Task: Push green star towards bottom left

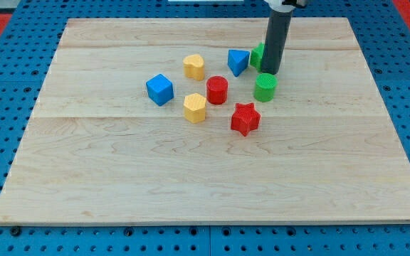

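**Tip moving at the green star, upper right of the cluster**

On the pale wooden desk (119, 171) I see, left to right: a blue cube (159, 89), a yellow heart-like block (194, 67), a yellow hexagonal block (195, 108), a red cylinder (217, 90), a blue triangular block (238, 62), a red star (245, 118), a green cylinder (265, 87). The green star (256, 55) sits mostly hidden behind my rod. My tip (271, 72) touches it; this tool has nothing that spreads or pinches.

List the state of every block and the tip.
my tip: down, against green star
green star: partly hidden behind rod
green cylinder: upright
red cylinder: upright
red star: flat
blue cube: flat
blue triangle: flat
yellow blocks: flat
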{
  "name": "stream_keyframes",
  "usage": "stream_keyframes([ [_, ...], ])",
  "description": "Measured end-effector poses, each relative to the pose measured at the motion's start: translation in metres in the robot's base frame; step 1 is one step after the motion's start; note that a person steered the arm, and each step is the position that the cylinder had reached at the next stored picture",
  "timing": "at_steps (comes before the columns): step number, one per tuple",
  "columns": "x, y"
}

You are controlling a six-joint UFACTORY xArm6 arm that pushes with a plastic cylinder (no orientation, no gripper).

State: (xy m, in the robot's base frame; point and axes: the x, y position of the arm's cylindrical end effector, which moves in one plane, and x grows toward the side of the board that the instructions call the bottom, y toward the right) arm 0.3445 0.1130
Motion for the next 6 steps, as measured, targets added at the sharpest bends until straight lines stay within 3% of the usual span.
stream_keyframes([
  [1,-0.020,0.053],
  [2,-0.078,0.033],
  [3,-0.052,-0.027],
  [4,0.022,-0.032],
  [5,0.053,0.004],
  [6,0.111,0.026],
])
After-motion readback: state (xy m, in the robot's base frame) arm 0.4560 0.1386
